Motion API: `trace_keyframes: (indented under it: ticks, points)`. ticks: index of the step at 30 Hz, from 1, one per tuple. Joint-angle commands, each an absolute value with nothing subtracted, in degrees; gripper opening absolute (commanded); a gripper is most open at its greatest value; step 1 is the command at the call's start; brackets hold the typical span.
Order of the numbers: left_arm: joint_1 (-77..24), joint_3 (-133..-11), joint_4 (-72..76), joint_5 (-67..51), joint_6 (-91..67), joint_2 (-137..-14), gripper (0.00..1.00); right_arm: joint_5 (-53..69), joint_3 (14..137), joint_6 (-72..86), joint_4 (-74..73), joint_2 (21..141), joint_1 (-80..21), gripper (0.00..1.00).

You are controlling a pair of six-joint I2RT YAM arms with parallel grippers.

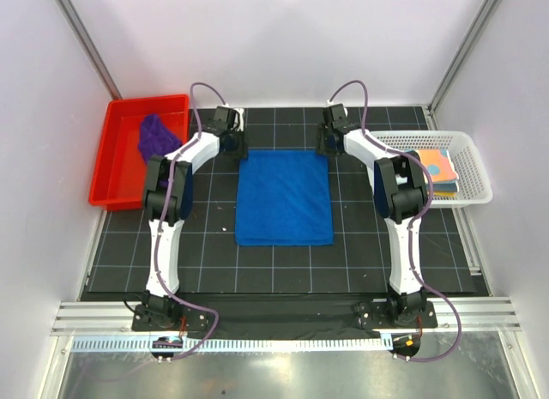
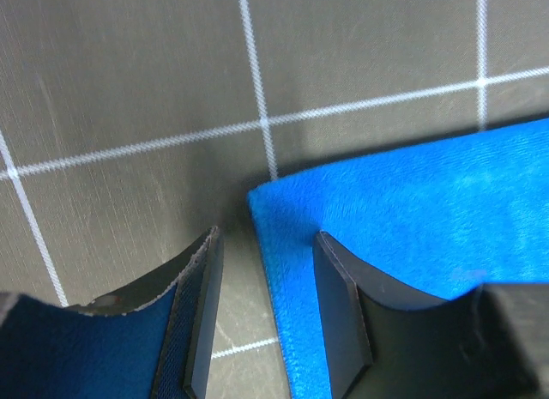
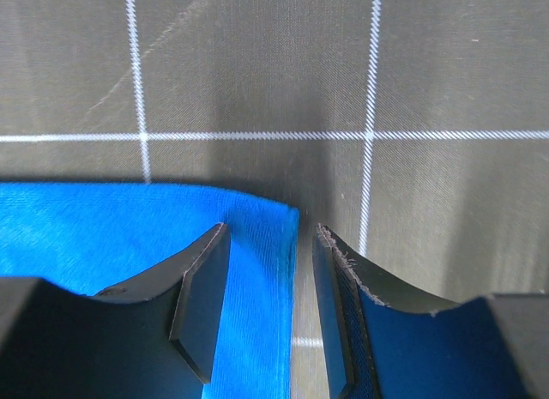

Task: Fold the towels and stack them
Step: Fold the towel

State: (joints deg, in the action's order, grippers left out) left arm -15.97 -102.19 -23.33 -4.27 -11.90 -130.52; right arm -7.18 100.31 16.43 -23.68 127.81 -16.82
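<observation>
The left tool (image 2: 266, 244) and right tool (image 3: 272, 236) stand open, gripping nothing, each straddling one far corner of the blue towel (image 1: 284, 197). The towel lies flat on the surface (image 1: 360, 253), its long axis running from the tools back toward the arm bases. Both arms are equally near.

The left tool (image 2: 268, 244) hangs low, its two dark fingers (image 2: 343, 322) spread apart and straddling the side edge of the blue towel (image 2: 429, 210) just below its corner. One finger sits over the cloth, the other over bare worktop (image 2: 129, 73), which is dark with white grid lines (image 2: 264, 122).
</observation>
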Motion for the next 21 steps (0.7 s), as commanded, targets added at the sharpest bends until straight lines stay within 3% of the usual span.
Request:
trace_keyframes:
  ticks: [1, 16, 21]
  points:
    - [-15.6, -105.6, -22.0, -5.0, -12.7, -131.7, 0.5, -7.0, 103.5, 15.9, -22.8, 129.9, -17.1, 0.5]
    - [-15.6, -104.5, -20.8, -5.6, -13.6, -133.2, 0.44, -6.5, 102.5, 16.2, -22.0, 130.9, -17.1, 0.47]
    - [-15.5, -104.5, -20.7, -5.9, -14.1, -133.7, 0.42, -5.6, 102.6, 16.2, -22.1, 131.0, -17.1, 0.39]
